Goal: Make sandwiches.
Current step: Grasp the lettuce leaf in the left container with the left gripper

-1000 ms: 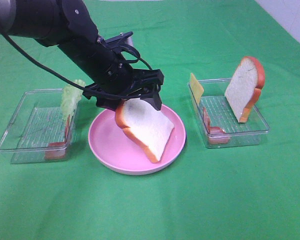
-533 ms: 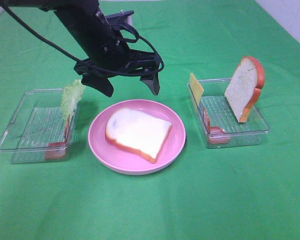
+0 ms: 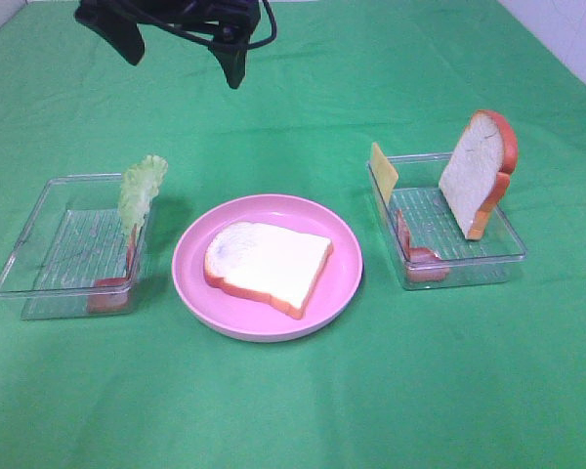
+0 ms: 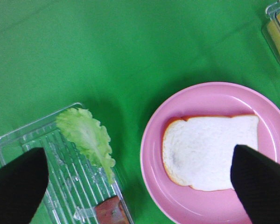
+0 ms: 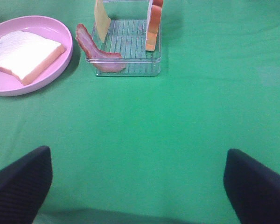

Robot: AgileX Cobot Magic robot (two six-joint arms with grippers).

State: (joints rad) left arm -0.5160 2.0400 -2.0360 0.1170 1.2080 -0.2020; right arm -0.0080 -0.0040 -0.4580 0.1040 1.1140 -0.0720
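We saw a matte black left gripper with two blunt, tapering fingers and a thin black cable looped behind; the right gripper showed black, finely ribbed pads.

No legible text or labels.

Flat bread slice: white, orange-brown crust; we found it lying flat on the pink plate.
Standing bread slice: it stood on edge in the right tray.
Cheese square: yellow, upright at that tray's far-left corner.
Right bacon strip: it curled along the same tray's left wall.
Lettuce leaf: pale green, upright against the left tray's right wall.
Left bacon strip: we saw it below the leaf.
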